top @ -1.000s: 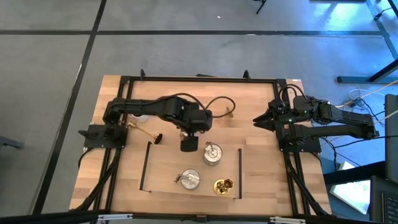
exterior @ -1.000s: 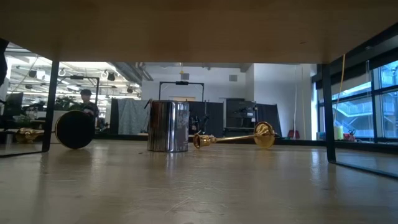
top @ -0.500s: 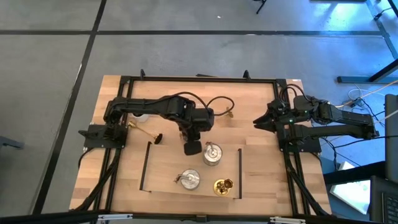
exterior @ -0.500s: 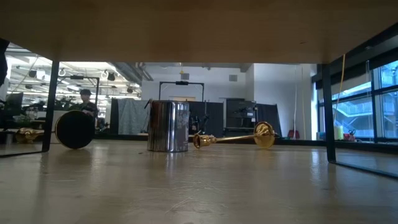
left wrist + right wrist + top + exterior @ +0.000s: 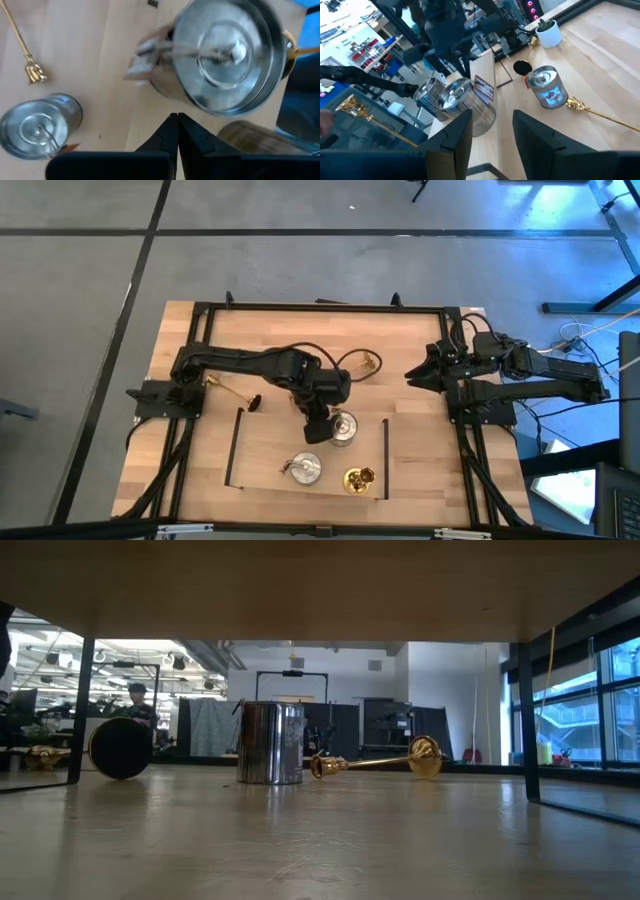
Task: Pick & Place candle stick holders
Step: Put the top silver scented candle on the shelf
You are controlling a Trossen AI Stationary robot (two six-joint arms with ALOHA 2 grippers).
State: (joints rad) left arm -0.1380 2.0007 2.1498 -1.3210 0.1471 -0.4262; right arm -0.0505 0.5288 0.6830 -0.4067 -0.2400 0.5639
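Silver-grey holder [image 5: 342,428] stood upright just beside the left gripper [image 5: 316,428], whose fingers were pressed together, empty. Judged rigid, slippery metal; grip best across its round wall. Right gripper [image 5: 413,373], well apart, stood partly parted, empty.

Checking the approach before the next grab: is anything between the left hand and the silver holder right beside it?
Nothing visible does. In the high view the left hand hangs right next to the silver holder, and the left wrist view shows its shut fingers pointing at that holder with only bare table between.
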